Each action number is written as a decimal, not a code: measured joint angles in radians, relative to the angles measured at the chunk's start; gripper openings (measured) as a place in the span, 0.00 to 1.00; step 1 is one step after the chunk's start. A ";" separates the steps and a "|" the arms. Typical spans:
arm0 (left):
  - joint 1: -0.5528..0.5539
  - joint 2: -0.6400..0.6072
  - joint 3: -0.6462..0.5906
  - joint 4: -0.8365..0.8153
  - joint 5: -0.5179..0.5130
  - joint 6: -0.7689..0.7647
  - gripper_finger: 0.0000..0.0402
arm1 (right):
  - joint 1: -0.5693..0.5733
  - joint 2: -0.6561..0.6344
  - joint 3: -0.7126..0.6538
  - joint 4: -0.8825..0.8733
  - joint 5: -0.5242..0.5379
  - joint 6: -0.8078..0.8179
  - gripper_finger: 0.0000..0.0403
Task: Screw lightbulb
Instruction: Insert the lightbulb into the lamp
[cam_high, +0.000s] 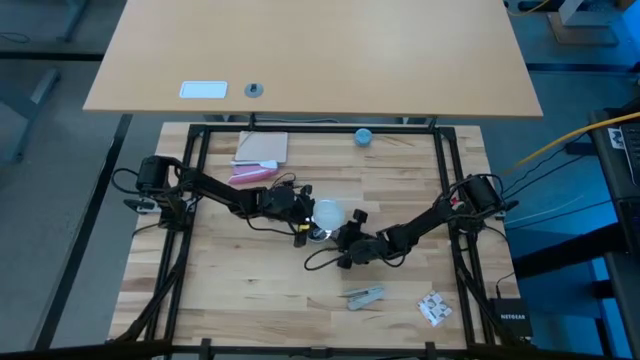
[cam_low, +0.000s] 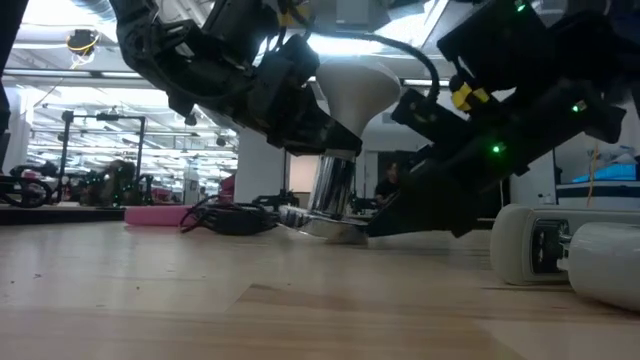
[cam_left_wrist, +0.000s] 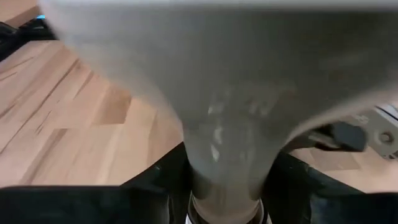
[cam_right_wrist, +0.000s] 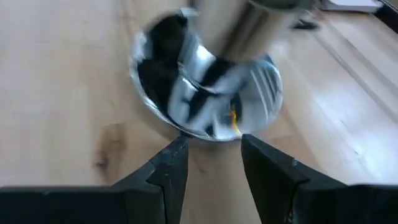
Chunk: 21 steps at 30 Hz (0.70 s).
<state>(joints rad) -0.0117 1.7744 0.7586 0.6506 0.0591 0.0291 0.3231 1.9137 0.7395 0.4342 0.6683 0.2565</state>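
Note:
The white frosted lightbulb stands dome up on a shiny silver socket post, which rises from a round silver disc on the table's middle. In the left wrist view the lightbulb fills the picture. My left gripper comes from the table's left and is shut on the lightbulb. My right gripper comes from the right, low over the table, open, with its fingertips at the disc's rim. My left gripper pinches the lightbulb's narrow neck between its two fingers, just above the socket. The fingers come slanting down from the table's left. The lightbulb stands upright, its lower end in the silver socket post. I cannot tell whether my right gripper touches the disc.
A thin black cord runs from the disc along the table. A pink thing and a brown card lie at the far left, a blue thing at the far edge. A grey piece and a white packet lie near right.

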 joint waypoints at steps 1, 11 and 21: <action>-0.001 0.000 0.000 0.000 0.003 -0.001 0.37 | -0.003 0.000 0.000 -0.001 0.012 0.000 0.38; -0.003 -0.001 0.000 -0.006 0.015 -0.006 0.37 | -0.040 0.000 0.000 0.011 0.080 0.000 0.38; -0.002 0.000 0.000 -0.007 0.008 -0.004 0.37 | -0.035 -0.087 0.000 -0.077 -0.018 -0.085 0.38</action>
<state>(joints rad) -0.0139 1.7741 0.7589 0.6438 0.0670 0.0250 0.2878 1.8263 0.7395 0.3569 0.6508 0.1712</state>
